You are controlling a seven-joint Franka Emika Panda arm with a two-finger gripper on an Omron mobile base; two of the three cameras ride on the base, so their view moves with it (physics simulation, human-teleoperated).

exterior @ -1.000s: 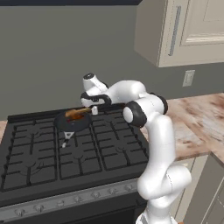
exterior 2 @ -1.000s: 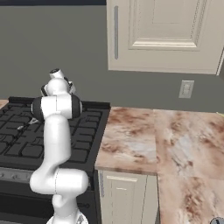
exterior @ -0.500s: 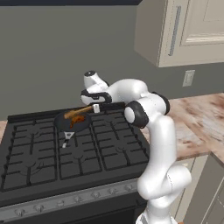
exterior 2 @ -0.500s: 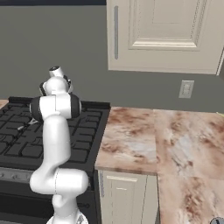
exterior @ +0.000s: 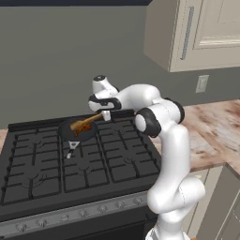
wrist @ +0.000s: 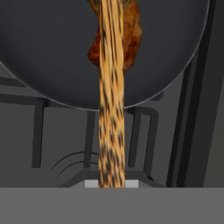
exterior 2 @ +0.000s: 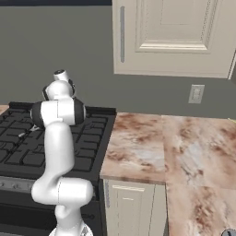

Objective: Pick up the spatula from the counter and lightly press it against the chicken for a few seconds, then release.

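Note:
A wooden spatula (exterior: 87,123) runs from my gripper (exterior: 106,115) down and left into a dark frying pan (exterior: 77,132) on the back of the stove. My gripper is shut on the spatula's handle end. The blade end lies on the brown piece of chicken (exterior: 75,126) in the pan. In the hand view the spatula (wrist: 111,109) runs straight up the middle, crossing the pan's rim (wrist: 43,65) and covering part of the chicken (wrist: 133,39). The finger tips show at the bottom of that view.
The pan's short handle (exterior: 71,149) points toward the front of the black stove (exterior: 84,168). A marble counter (exterior 2: 152,147) lies to the stove's right, with a wall outlet (exterior 2: 196,93) and an upper cabinet (exterior 2: 175,37) above it.
The spatula's blade has dipped slightly lower onto the chicken. The gripper has stayed shut on the handle and the arm has barely shifted.

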